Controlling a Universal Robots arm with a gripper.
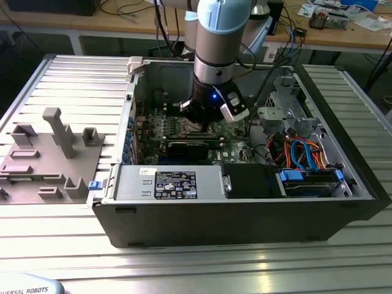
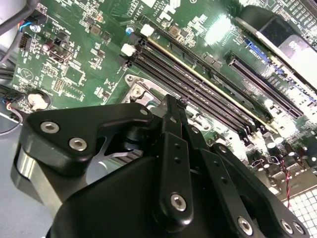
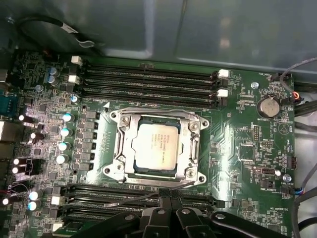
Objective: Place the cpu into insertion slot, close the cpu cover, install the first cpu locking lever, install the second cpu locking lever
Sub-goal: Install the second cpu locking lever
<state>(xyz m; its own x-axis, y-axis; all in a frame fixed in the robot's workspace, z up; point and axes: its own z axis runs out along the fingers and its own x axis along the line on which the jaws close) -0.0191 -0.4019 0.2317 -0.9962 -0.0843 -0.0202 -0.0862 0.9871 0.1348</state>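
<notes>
Sitting flat in the insertion slot (image 3: pixel 156 148), the cpu (image 3: pixel 157 145) shows its pale metal top through the square opening of the cpu cover (image 3: pixel 117 148), which lies down around it in the first wrist view. A thin wire lever (image 3: pixel 130 199) runs along the socket's 6 o'clock edge, just beside the gripper (image 3: pixel 167 201). The fingers look drawn together with nothing between them; they hang close to that lever, and I cannot tell if they touch it.

Judging by looks, the chip is light, stiff and slick on top, with a delicate underside, so it wants handling by its edges only. The cover is thin sheet metal that pivots rather than lifts. The lever is springy wire, best taken near its free end.

Faint print marks the chip's top, and white lettering dots the green board (image 3: pixel 247 144), little of it clear enough to read. In the exterior view the arm reaches into the computer case (image 1: pixel 245 214), whose power supply box carries a dark label (image 1: pixel 176 184).
</notes>
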